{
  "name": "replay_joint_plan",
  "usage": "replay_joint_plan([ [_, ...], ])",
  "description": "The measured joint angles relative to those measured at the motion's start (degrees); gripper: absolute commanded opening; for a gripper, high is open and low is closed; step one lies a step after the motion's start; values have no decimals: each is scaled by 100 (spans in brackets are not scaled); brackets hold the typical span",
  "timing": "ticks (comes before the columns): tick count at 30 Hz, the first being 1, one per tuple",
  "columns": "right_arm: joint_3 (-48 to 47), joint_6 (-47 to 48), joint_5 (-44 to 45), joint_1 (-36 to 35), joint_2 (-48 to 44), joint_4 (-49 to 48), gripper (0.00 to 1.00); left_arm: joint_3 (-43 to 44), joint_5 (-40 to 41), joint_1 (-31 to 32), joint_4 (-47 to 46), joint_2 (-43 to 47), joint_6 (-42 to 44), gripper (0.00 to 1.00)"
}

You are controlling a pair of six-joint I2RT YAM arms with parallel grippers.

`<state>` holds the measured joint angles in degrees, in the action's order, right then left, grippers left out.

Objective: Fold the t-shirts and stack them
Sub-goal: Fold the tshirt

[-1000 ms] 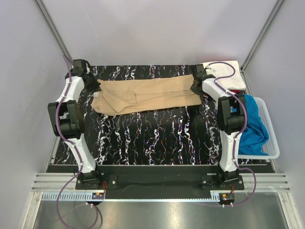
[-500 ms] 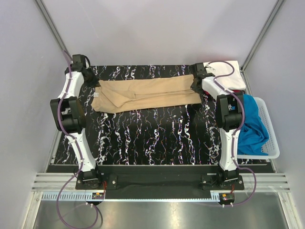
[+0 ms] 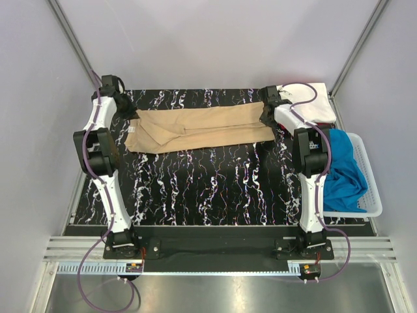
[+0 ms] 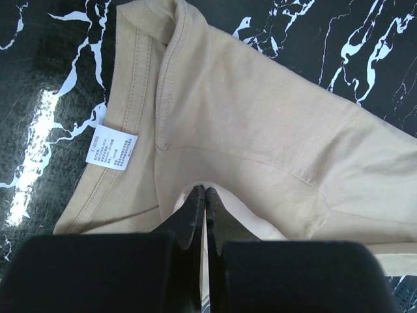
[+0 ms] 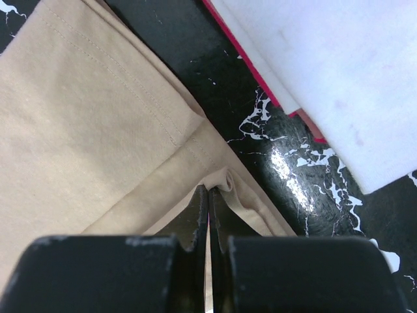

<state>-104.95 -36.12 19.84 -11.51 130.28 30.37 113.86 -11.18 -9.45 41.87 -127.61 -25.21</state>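
Black marble table (image 3: 215,189): basket (image 3: 373,195) at near R side w/ blue shirt (image 3: 345,176) in it. Further back, tan shirt (image 3: 202,129) lies folded lengthwise, flat across table. L gripper (image 4: 202,192) clenched on its cloth by collar, R gripper (image 5: 210,190) clenched on hem corner. Far R corner: white shirt (image 3: 313,104) over red shirt (image 5: 313,132).

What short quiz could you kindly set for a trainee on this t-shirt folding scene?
1. True or false: the blue t-shirt lies in the white basket.
2. What are the left gripper and right gripper both shut on? A) the tan t-shirt B) a white shirt C) nothing
3. Fill in: the tan t-shirt's white label lies at the ___ gripper's end.
Key: 1 true; 2 A; 3 left.
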Motion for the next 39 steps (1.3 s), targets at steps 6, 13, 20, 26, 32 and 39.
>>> replay_joint_plan([
  [6,-136,55,4,0,35,55,0,326,-66,-7,17,-238,17,0],
  [13,-291,118,17,2,149,90,0,490,-177,-26,11,-411,20,0],
  [20,-507,201,2,2,374,125,22,568,-323,-33,2,-645,20,0],
  [26,-605,240,-31,7,378,162,29,581,-479,-33,-17,-675,20,0],
  [32,-520,223,-264,-7,234,208,27,706,-706,-35,-164,-686,15,0],
  [39,-269,221,-446,-22,-81,179,27,763,-1320,-33,-782,-787,-192,0],
])
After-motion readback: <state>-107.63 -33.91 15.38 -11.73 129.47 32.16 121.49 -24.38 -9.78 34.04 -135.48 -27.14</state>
